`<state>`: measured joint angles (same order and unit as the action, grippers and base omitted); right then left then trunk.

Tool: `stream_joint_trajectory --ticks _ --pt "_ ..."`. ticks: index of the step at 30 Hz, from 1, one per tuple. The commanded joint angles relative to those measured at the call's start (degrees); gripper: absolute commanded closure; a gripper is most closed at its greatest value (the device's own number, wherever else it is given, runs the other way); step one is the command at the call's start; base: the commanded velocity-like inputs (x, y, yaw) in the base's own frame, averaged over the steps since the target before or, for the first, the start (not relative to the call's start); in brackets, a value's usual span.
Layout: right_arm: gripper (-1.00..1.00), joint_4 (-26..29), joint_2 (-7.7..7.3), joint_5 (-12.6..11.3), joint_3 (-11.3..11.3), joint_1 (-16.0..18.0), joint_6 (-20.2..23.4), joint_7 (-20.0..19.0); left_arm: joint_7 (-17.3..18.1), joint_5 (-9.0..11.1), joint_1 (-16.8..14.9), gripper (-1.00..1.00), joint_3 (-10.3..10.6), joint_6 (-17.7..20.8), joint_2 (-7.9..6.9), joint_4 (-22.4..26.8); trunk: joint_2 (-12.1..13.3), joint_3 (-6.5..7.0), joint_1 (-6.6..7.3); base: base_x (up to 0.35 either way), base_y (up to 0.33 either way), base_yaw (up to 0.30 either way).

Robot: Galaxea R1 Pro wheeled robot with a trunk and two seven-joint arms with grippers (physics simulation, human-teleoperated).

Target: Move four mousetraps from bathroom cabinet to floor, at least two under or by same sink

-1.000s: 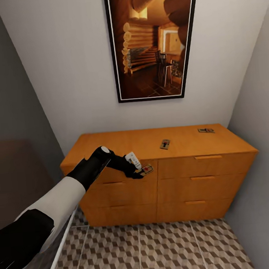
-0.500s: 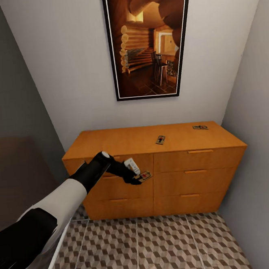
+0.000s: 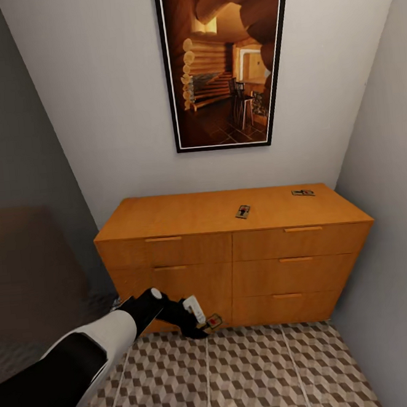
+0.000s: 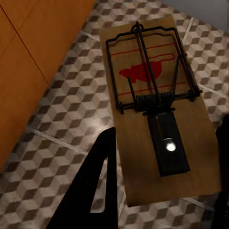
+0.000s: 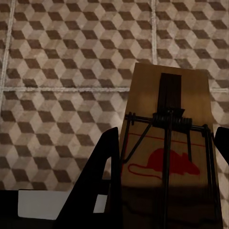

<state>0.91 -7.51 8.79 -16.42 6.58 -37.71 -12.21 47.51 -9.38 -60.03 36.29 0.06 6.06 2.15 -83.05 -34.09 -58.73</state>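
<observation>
The left gripper (image 3: pixel 205 327) has come down since half a second ago: then it hung level with the second drawer row of the cabinet (image 3: pixel 234 269), now it sits lower in front of the bottom drawers, still well above the bathroom floor (image 3: pixel 243 373); it stays clamped on a mousetrap (image 3: pixel 212 321), whose tan board runs between the two dark fingers (image 4: pixel 90 191) in the left wrist view, red mark and wire spring facing the camera, over cube-pattern tiles with the cabinet front towards ten o'clock. The left arm (image 3: pixel 87 355) reaches from seven o'clock of the head view toward the centre, forearm white, wrist black, angled downward. The right gripper (image 5: pixel 164 191) is likewise closed on a second mousetrap (image 5: pixel 167 157), held flat over the tiles. On the cabinet top, unchanged, one mousetrap (image 3: pixel 242 211) lies near the middle and another (image 3: pixel 302 192) toward two o'clock, near the back right corner. A framed picture (image 3: pixel 225 63) hangs on the wall at twelve o'clock.
</observation>
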Motion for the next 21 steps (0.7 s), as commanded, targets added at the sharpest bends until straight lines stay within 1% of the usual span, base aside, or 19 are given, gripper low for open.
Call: stream_joint_trajectory --ticks 1,2,3,6,7,9,10,11,12,13,17,18,21 --pt "1.0 0.0 -0.03 0.5 -0.5 0.0 -0.2 -0.1 -0.6 -0.6 0.7 1.0 -1.0 -1.2 0.08 -1.5 0.0 -0.04 0.01 0.0 0.0 0.0" --pt "1.0 0.0 -0.03 0.5 -0.5 0.0 -0.2 -0.1 -1.1 -0.6 1.2 1.0 -1.0 -1.6 0.1 -2.2 0.0 -0.04 0.01 0.0 0.0 0.0" --pt "1.0 0.0 -0.04 0.5 -0.5 0.0 -0.2 -0.1 -2.6 -0.6 2.1 1.0 -1.0 -2.2 0.11 -3.2 0.0 -0.04 0.01 0.0 0.0 0.0" --pt "1.0 0.0 -0.05 0.5 -0.5 0.0 -0.2 -0.2 -9.4 -0.6 5.5 1.0 -1.0 -3.9 0.1 -5.3 0.0 -0.04 0.01 0.0 0.0 0.0" --pt "1.0 0.1 -0.05 0.5 -0.5 0.0 -0.2 -0.2 -12.4 -0.6 7.1 1.0 -1.0 -5.5 0.08 -5.8 0.0 -0.04 0.01 0.0 0.0 0.0" --pt "1.0 0.1 -0.01 0.4 -0.5 0.1 -0.2 -0.1 -14.9 -0.5 9.0 1.0 -1.0 -8.3 -0.21 -6.2 0.0 -0.04 0.01 0.0 0.0 0.0" --pt "1.0 0.1 0.01 0.4 -0.6 0.0 -0.2 -0.1 -15.6 -0.5 9.7 1.0 -1.0 -9.6 -0.49 -6.3 0.0 -0.04 0.01 0.0 0.0 0.0" --pt "1.0 0.1 0.01 0.4 -0.6 0.1 -0.2 -0.1 -16.2 -0.5 11.0 1.0 -1.0 -11.3 -1.2 -6.4 0.0 -0.04 0.01 0.0 0.0 0.0" --pt "1.0 0.1 0.0 0.4 -0.6 0.1 -0.2 -0.1 -16.4 -0.5 12.0 1.0 -1.0 -12.2 -1.73 -6.5 0.0 -0.04 0.01 0.0 0.0 0.0" --pt "1.0 0.1 0.02 0.4 -0.6 0.1 -0.2 -0.1 -16.6 -0.4 13.5 1.0 -1.1 -13.3 -2.65 -6.5 0.0 -0.04 0.01 0.0 0.0 0.0" --pt "1.0 0.2 -0.02 0.4 -0.7 0.0 -0.2 -0.1 -16.9 -0.4 17.4 1.0 -1.1 -15.8 -5.4 -6.6 0.0 -0.04 0.01 0.0 0.0 0.0" --pt "1.0 0.2 -0.03 0.4 -0.7 0.0 -0.2 -0.1 -16.9 -0.4 17.9 1.0 -1.1 -16.2 -5.72 -6.6 0.0 -0.04 0.01 0.0 0.0 0.0" --pt "1.0 0.2 -0.04 0.4 -0.8 0.0 -0.2 -0.1 -17.5 -0.4 21.0 1.0 -1.1 -19.0 -7.67 -6.7 0.0 -0.04 0.01 0.0 0.0 0.0"
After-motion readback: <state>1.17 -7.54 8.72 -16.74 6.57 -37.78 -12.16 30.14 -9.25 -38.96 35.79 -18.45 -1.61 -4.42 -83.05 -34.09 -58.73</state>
